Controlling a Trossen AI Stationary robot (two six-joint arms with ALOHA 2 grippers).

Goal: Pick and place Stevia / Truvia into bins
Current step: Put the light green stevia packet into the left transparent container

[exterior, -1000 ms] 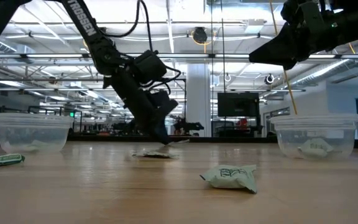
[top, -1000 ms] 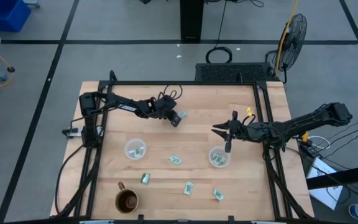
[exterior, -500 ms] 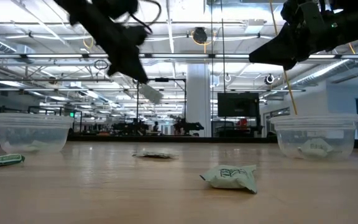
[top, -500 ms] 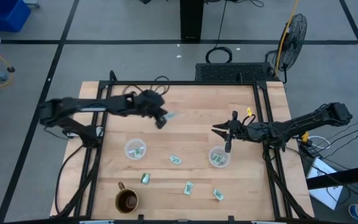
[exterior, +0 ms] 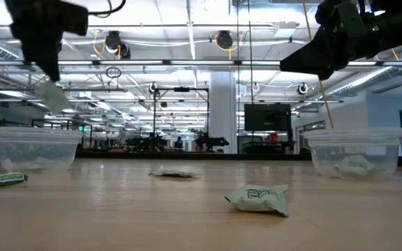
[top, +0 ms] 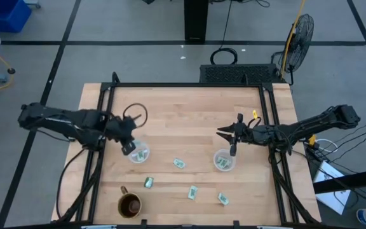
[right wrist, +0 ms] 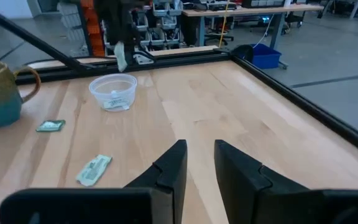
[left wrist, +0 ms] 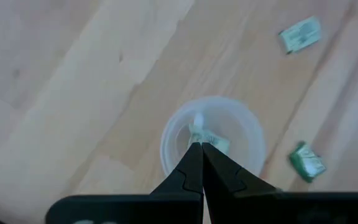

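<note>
We see the left claw (top: 129, 147), clamped on a Stevia packet (exterior: 51, 95), has swung from mid-worktop to just above the left cup (top: 138, 153), while the right claw (top: 232, 151) stays parted, empty, over the right cup (top: 223, 160).

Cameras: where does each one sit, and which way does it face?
High: overhead, straight down on wooden table; both arms.
Low: tabletop level, facing the room; left end effector over left clear plastic cup.
Left wrist: down past shut fingers into that cup.
Right wrist: across the table; open end effector.
Shared: the left cup.
</note>
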